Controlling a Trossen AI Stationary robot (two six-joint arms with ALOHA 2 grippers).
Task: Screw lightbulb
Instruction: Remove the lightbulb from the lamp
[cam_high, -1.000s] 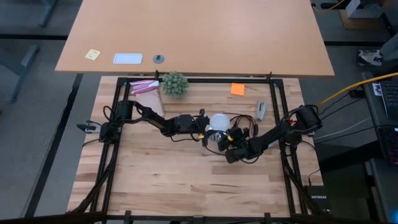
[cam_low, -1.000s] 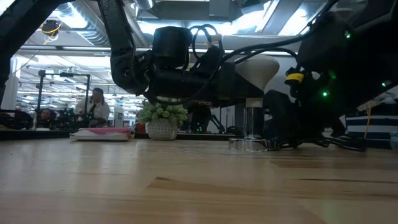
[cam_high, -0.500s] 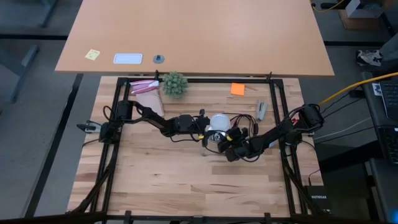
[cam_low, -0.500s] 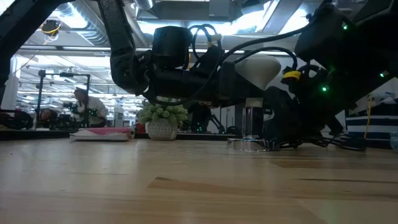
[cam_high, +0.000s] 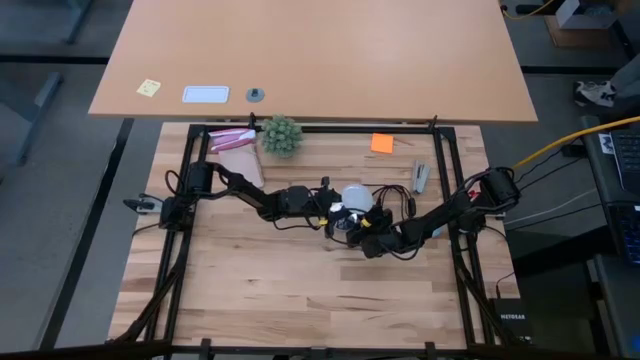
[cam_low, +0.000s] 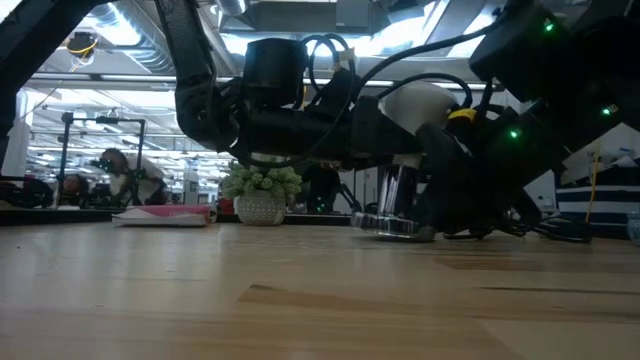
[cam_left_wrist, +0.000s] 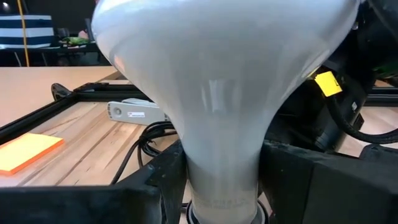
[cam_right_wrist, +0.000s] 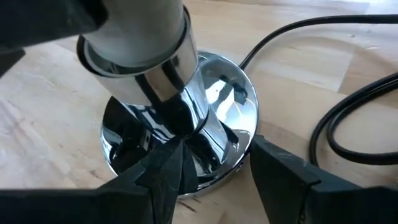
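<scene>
The white frosted lightbulb (cam_high: 355, 196) stands dome up at the table's middle, its neck (cam_right_wrist: 134, 34) set in the top of a chrome socket (cam_right_wrist: 177, 106) that rises from a round silvery disc (cam_low: 386, 224) with a black cord (cam_right_wrist: 348, 118). My left gripper (cam_high: 337, 211) comes from the table's left and is shut on the bulb. My right gripper (cam_high: 364, 230) comes from the right and is shut low on the socket. In the low view the disc stands tilted, one side off the wood. My left gripper pinches the bulb's narrow neck (cam_left_wrist: 224, 177) between its two fingers (cam_left_wrist: 146, 190), just above the screw base. The fingers come about level from the table's left and lie across the neck. The bulb stands dome up, slightly tilted, its base in the socket. My right gripper holds the socket at its disc, near the foot of the chrome stem (cam_right_wrist: 214, 158), with one finger (cam_right_wrist: 165, 174) on each side. It slants down from the table's right. The disc is tilted, with one edge on the table.
A small green plant (cam_high: 281, 133) and a pink packet (cam_high: 232, 140) sit at the far left, an orange note (cam_high: 381, 143) and a grey tool (cam_high: 421, 177) at the far right. Black cords (cam_high: 395, 196) loop behind the bulb. Black frame rails (cam_high: 452, 160) border the table.
My right gripper has gone a little toward the table's left with the socket. The disc, flat on the wood a second ago, now stands tilted with one side raised. The bulb is still held by my left gripper.
</scene>
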